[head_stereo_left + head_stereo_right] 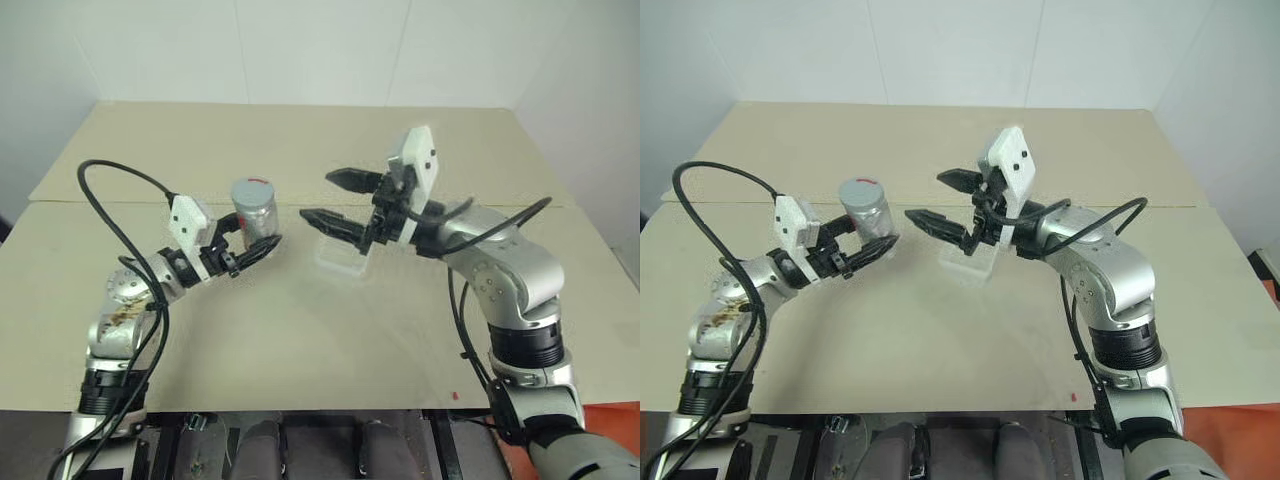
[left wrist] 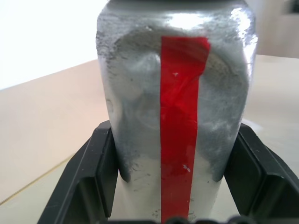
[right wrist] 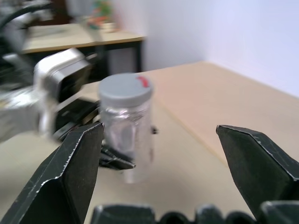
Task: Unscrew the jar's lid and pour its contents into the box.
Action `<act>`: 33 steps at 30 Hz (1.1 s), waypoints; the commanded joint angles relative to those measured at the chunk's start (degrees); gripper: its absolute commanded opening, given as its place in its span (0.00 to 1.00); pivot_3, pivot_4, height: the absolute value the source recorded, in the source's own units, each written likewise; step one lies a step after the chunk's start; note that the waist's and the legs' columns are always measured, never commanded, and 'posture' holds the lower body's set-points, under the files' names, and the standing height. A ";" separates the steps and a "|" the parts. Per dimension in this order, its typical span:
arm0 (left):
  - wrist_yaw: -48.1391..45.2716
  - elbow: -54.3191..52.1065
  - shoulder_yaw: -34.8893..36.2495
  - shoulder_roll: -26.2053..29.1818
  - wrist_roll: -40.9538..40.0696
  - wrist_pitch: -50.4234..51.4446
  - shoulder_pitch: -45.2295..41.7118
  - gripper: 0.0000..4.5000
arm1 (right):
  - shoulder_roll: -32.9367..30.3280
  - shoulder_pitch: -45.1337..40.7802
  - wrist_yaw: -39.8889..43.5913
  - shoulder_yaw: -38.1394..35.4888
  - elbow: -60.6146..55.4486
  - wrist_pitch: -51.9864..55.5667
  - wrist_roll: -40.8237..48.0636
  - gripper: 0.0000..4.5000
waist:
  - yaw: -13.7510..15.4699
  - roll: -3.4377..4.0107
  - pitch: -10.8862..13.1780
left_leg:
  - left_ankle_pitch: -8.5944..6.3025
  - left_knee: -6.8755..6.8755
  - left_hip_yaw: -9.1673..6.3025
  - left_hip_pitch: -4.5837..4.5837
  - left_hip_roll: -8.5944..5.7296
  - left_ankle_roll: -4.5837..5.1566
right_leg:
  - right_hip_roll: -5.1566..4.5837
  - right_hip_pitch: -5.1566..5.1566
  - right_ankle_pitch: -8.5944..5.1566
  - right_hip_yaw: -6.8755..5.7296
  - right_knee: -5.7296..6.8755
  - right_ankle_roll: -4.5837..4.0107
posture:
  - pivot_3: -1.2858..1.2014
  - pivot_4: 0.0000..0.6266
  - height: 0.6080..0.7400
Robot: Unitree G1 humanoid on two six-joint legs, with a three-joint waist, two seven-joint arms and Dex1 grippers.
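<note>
**A:** From the head camera, where does the job stand?

**B:** The left gripper [image 1: 240,250] is clamped on the lower body of the jar [image 1: 254,215], holding it upright above the table [image 1: 300,330]. The lid [image 1: 252,188] is on. The right gripper [image 1: 335,200] stands spread wide, empty, its tips aimed at the jar from the side and a little apart from it. The box [image 1: 340,255] sits on the table just under the right gripper's fingers. I'd call this the approach to unscrewing: one arm steadies, the other comes for the cap.

**A:** And the left wrist camera?

**B:** The jar [image 2: 177,116] sits squarely between the two fingers [image 2: 93,177], red stripe facing the lens. Its top is cut off, so the lid can't be checked here.

**A:** The right wrist camera?

**B:** Ahead of the wide-set fingers [image 3: 70,172] stands the jar [image 3: 127,135] with the grey lid [image 3: 125,89], off toward one finger rather than centred. The view is soft.

**A:** Next move?

**B:** I'd judge the right gripper must centre on the lid, at its height, close and twist. What the jar holds I can't make out.
</note>
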 commanded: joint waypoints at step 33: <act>10.92 -5.74 -3.51 -3.32 5.18 3.80 -0.86 0.62 | 17.56 -9.88 -16.14 8.62 9.21 0.84 -15.69 0.99 | -0.28 0.00 0.00 | 0.12 -0.04 0.07 -0.02 -0.01 -0.21 | 0.00 -0.05 0.00 -0.01 0.01 0.00 | 0.52 0.24 1.00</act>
